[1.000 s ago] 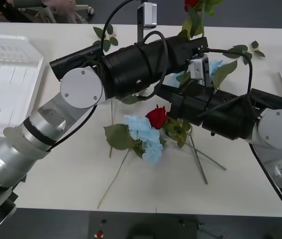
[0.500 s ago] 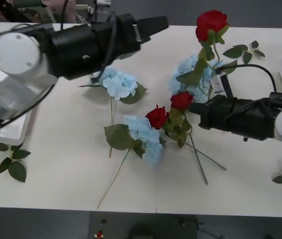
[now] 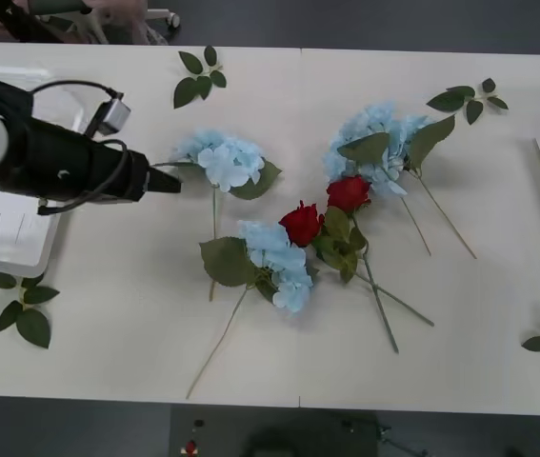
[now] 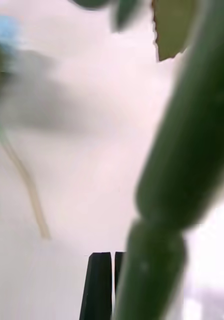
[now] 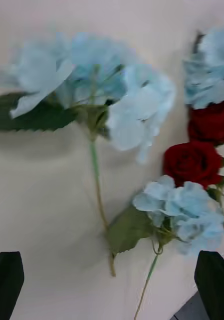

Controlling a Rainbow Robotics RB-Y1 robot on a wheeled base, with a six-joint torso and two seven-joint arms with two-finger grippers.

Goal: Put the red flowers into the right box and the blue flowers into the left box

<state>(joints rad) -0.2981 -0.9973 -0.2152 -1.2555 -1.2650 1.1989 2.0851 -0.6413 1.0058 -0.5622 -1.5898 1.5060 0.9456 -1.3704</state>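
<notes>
Four blue flowers (image 3: 222,159) and two red flowers (image 3: 301,224) lie mid-frame on the table (image 3: 108,352); left gripper (image 3: 172,181), fingers wide apart and empty, points at the leftmost cluster beside the left box (image 3: 3,143). Right gripper (image 4: 108,285) fingers are closed together, a green stem (image 4: 191,150) close before them.

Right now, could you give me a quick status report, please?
Left gripper open beside nearest blue hydrangea. Right gripper shut on a green stem. Two red roses still on table, stems crossing.
</notes>
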